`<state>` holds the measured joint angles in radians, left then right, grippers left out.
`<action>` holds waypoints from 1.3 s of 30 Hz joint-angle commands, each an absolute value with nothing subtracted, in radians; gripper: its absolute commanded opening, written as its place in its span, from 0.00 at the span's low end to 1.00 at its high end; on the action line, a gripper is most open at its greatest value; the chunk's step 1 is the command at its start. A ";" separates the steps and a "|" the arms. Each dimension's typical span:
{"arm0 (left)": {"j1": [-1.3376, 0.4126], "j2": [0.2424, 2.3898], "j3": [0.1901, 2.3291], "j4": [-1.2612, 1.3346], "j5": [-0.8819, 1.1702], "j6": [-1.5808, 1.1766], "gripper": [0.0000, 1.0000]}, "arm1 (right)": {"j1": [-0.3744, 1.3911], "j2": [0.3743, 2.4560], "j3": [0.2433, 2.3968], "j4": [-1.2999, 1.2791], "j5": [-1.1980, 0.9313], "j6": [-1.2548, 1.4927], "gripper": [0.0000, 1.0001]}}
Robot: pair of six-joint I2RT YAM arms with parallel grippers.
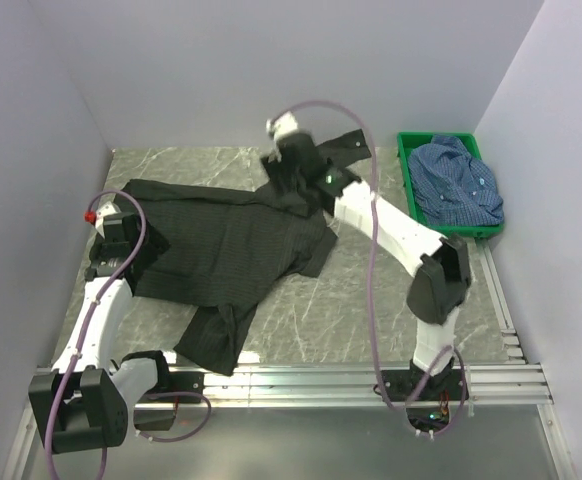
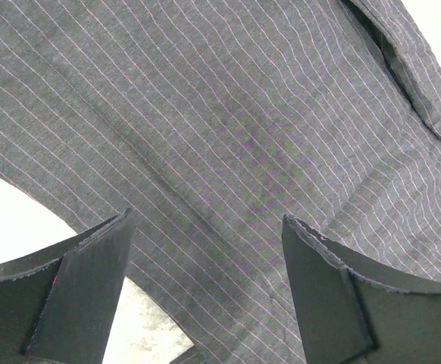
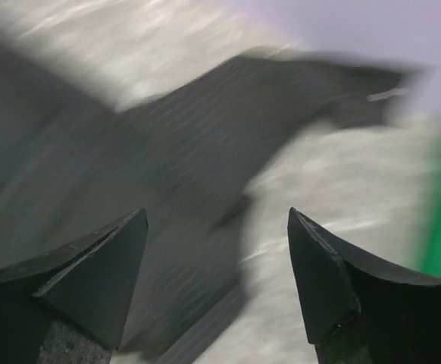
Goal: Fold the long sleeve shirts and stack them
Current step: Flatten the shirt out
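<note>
The black striped shirt [image 1: 221, 245] lies spread on the marble table, one sleeve reaching to the back right [image 1: 349, 143] and a part hanging toward the front [image 1: 216, 335]. The blue checked shirt [image 1: 458, 183] sits crumpled in the green crate [image 1: 407, 178]. My left gripper [image 2: 205, 235] hovers open over the shirt's left side, with striped cloth [image 2: 228, 129] below its fingers and nothing between them. My right gripper [image 3: 217, 227] is open above the black sleeve [image 3: 205, 144] at the back; that view is blurred by motion.
The crate stands at the back right against the wall. Metal rails [image 1: 371, 380] run along the table's near edge. Grey walls close in the left, back and right sides. Bare marble [image 1: 321, 310] shows in front of the shirt.
</note>
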<state>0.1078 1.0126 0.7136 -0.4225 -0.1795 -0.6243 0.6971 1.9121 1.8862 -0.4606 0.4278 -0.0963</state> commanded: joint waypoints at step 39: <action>0.135 1.620 0.927 -0.319 -0.054 -0.749 0.79 | 0.647 1.603 0.936 -0.164 0.044 0.833 0.72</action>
<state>0.1318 1.6253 0.9279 -0.3477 -0.0601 -0.7277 0.6422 1.6276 0.9623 -0.2668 0.0338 0.6979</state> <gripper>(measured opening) 0.788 0.704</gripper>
